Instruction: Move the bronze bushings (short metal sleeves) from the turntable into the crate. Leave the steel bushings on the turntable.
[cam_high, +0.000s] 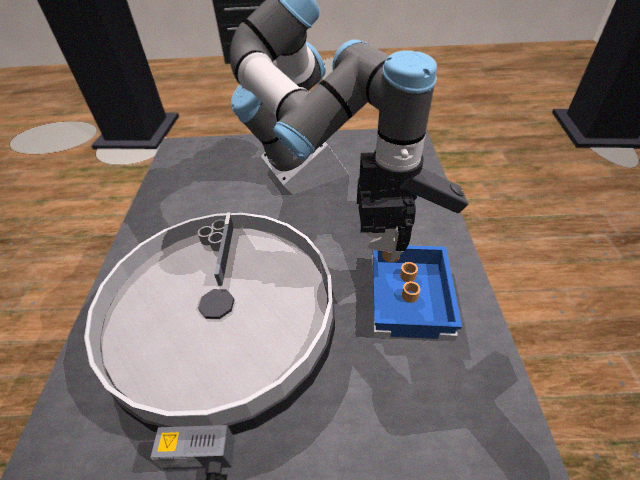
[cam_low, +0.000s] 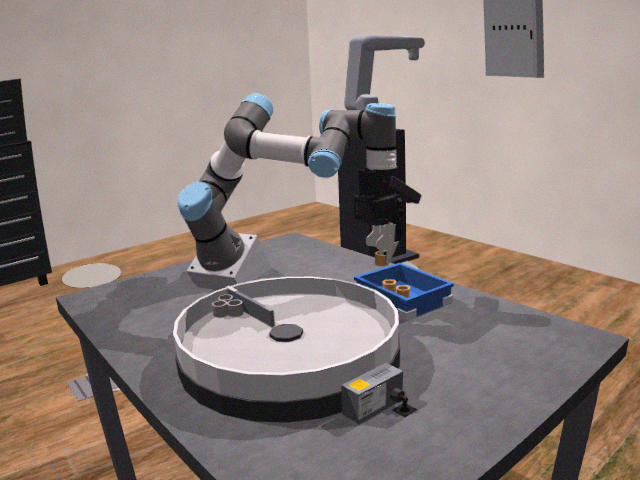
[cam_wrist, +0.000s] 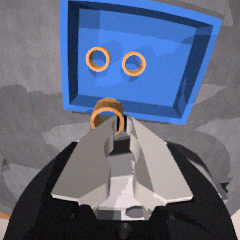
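My gripper (cam_high: 396, 255) (cam_low: 387, 258) (cam_wrist: 121, 115) is shut on the wall of a bronze bushing (cam_low: 381, 258) (cam_wrist: 107, 103). The bushing hangs upright, above rim height, near the back left corner of the blue crate (cam_high: 387, 312) (cam_low: 426, 304) (cam_wrist: 165, 65). In the wrist view it overlaps the crate's near wall. Two other bronze bushings (cam_high: 409, 279) (cam_low: 403, 293) (cam_wrist: 87, 59) stand upright inside the crate. Three steel bushings (cam_high: 216, 241) (cam_low: 220, 310) stand together on the turntable (cam_high: 258, 356) (cam_low: 330, 338). The fingers partly hide the held bushing in the top view.
A grey divider (cam_high: 223, 255) (cam_low: 253, 306) stands upright on the turntable beside the steel bushings. A dark hub (cam_high: 216, 303) (cam_low: 285, 332) is at its centre. A raised wall rings the turntable, left of the crate. A grey box (cam_high: 191, 444) (cam_low: 372, 395) stands at its front.
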